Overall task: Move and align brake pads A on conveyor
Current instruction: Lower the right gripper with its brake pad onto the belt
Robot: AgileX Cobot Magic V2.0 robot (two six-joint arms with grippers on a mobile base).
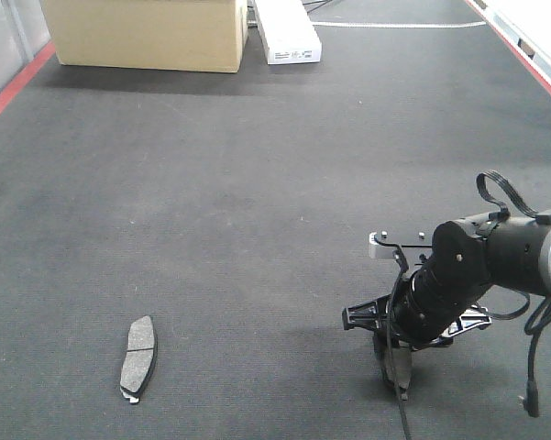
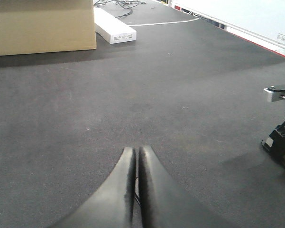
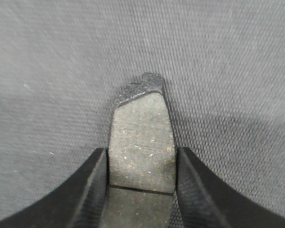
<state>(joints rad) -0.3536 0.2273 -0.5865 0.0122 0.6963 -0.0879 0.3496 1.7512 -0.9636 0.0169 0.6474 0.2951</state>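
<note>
I am clamping one pad (image 3: 141,128) in my right pincer (image 3: 142,153); a second pad (image 1: 138,357) is lying well left of it; my left pincer (image 2: 136,156) is sitting closed, empty.

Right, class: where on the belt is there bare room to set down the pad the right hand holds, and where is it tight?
Bare belt spans the middle, from the lying pad across to the right hand and its held pad, and back to the cardboard box and white box. It is tight only along that far edge.
</note>
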